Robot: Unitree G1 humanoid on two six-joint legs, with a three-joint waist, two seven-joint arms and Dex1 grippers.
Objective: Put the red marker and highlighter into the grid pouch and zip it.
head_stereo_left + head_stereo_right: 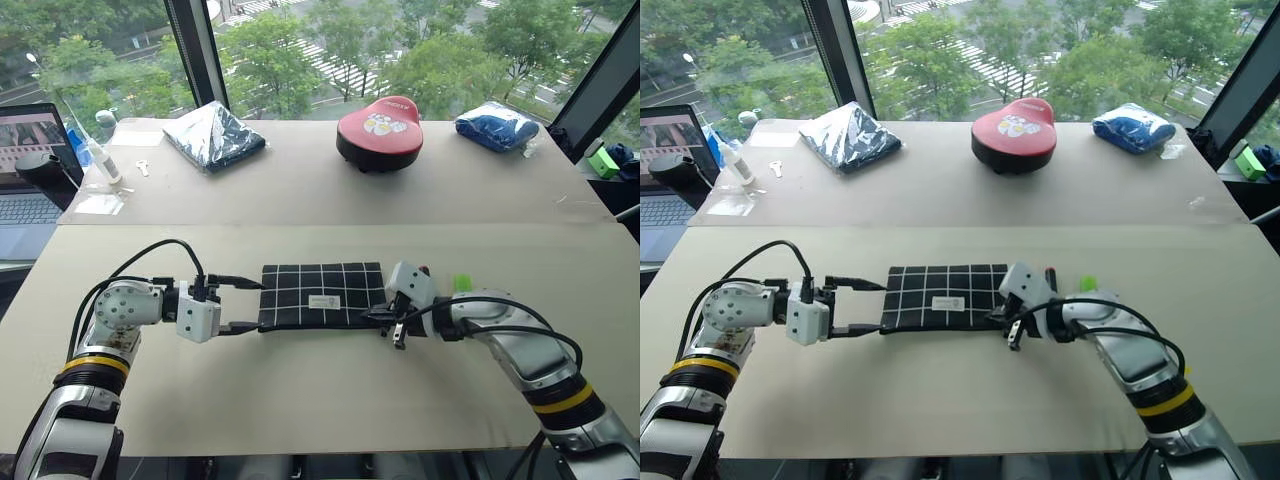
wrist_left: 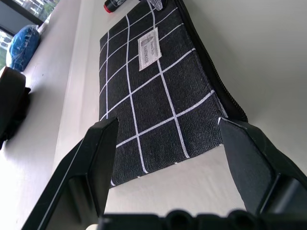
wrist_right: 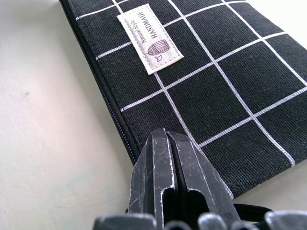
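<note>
Here, the flat black fabric grid pouch with white grid lines and a small white label is lying on the pale desk, its zipper edge facing the robot. The left gripper is reaching in level from the pouch's left end, its two black fingers standing spread, one at the far corner and one at the near corner of that end; whether they are touching the fabric I cannot tell. The right gripper is sitting at the pouch's near right corner with its fingers pressed together, tips just over the zipper edge; whether anything thin is pinched between them cannot be told. Just past the pouch's right end, the bright red end of the slim red marker is peeking out behind the right wrist, and the light green translucent highlighter is lying beside it on the desk, both outside the pouch. Well apart, on the far side of the desk, a red rounded case, a folded dark bag in clear wrap and a blue bundle are resting.
</note>
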